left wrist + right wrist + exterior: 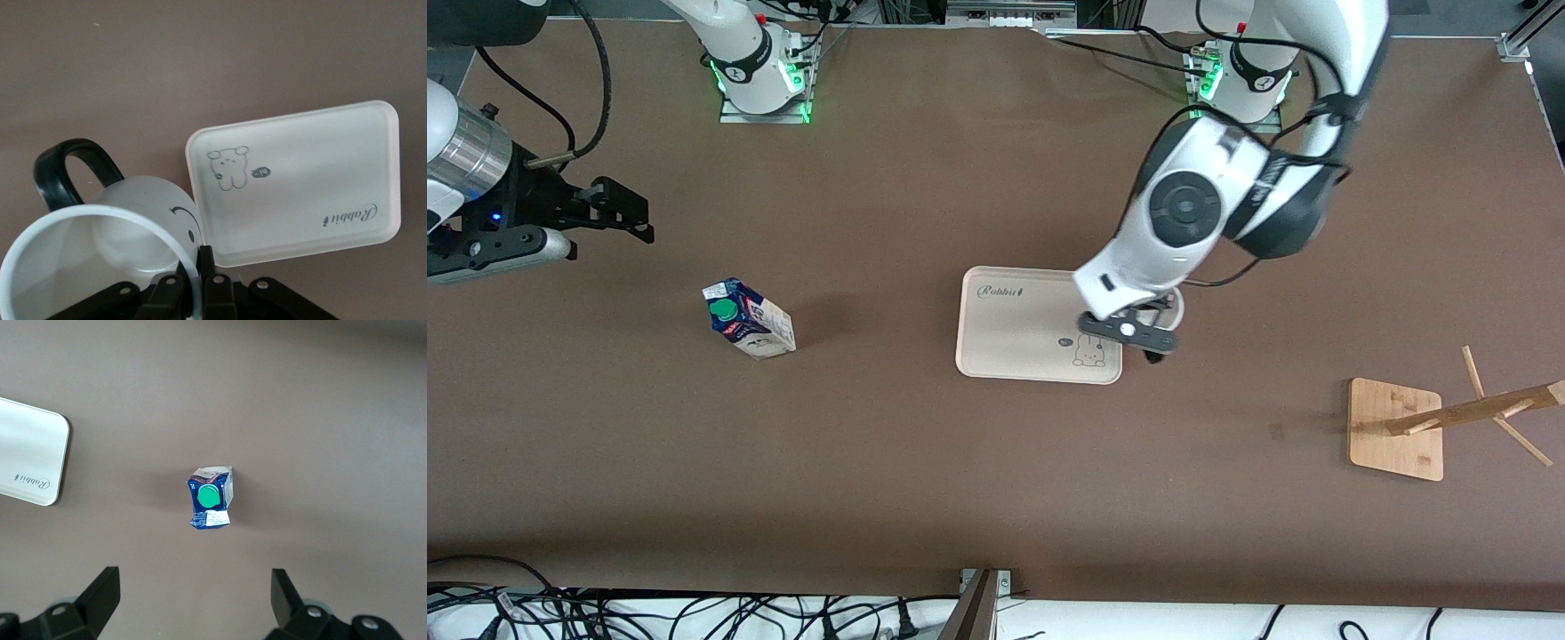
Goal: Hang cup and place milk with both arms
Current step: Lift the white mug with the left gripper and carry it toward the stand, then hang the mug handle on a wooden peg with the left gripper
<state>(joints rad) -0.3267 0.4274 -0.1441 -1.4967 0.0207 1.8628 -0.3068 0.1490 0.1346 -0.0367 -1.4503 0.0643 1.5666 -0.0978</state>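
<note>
A white cup (100,240) is held up beside the tray (1005,347), its rim pinched by the left gripper's (197,283) closed fingers. The milk (749,318) stands on the bench under the right gripper (193,597), fingers wide apart, empty.

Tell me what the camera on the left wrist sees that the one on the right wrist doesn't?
Only the left wrist view shows the cup, a white mug with a black handle and a smiley face, with the left end effector shut on its rim. It also shows the tray's rabbit drawing. Only the right wrist view shows the milk, a blue carton with a green cap, standing on the table below the open right end effector. Both views share the brown table and the cream tray, though the right wrist view catches only one end of it.
</note>
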